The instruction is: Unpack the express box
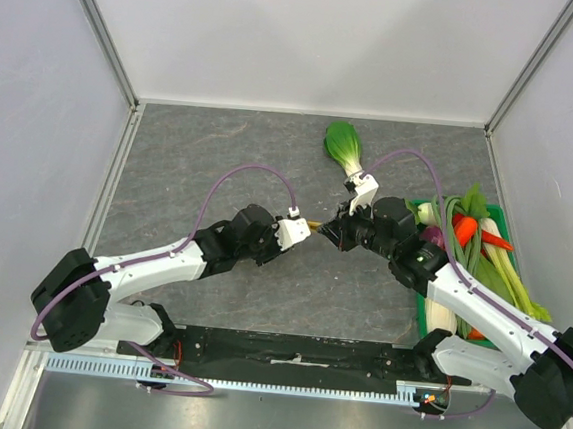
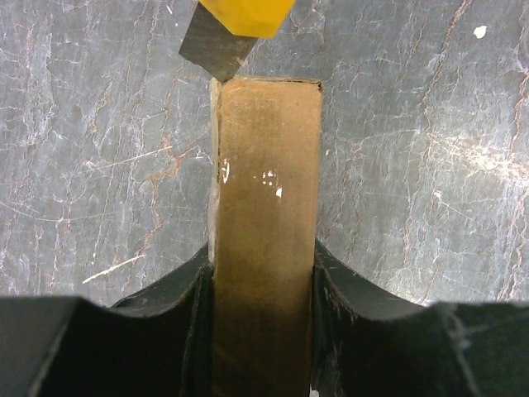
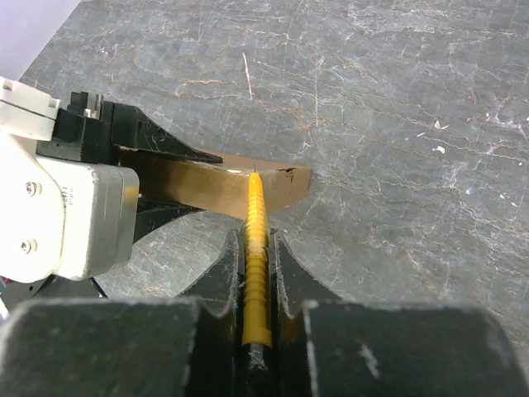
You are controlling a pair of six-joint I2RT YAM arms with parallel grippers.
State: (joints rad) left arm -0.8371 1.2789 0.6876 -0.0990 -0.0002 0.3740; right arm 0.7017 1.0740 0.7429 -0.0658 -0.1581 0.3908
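Note:
The express box [image 2: 266, 207] is a flat brown cardboard box, held edge-up over the grey table. My left gripper [image 2: 263, 258] is shut on its two broad faces. In the top view only a sliver of the yellow knife shows between the two grippers. My right gripper [image 3: 258, 241] is shut on a yellow ridged utility knife [image 3: 256, 248]. The knife's dark blade [image 2: 213, 51] touches the far top corner of the box. From the right wrist, the knife tip rests on the box's upper edge [image 3: 273, 178], near a small tear at its end.
A green-and-white bok choy [image 1: 345, 144] lies on the table behind the grippers. A green crate [image 1: 508, 216] at the right edge holds a carrot [image 1: 464, 228], long green stalks and other vegetables. Grey walls close in the table on three sides.

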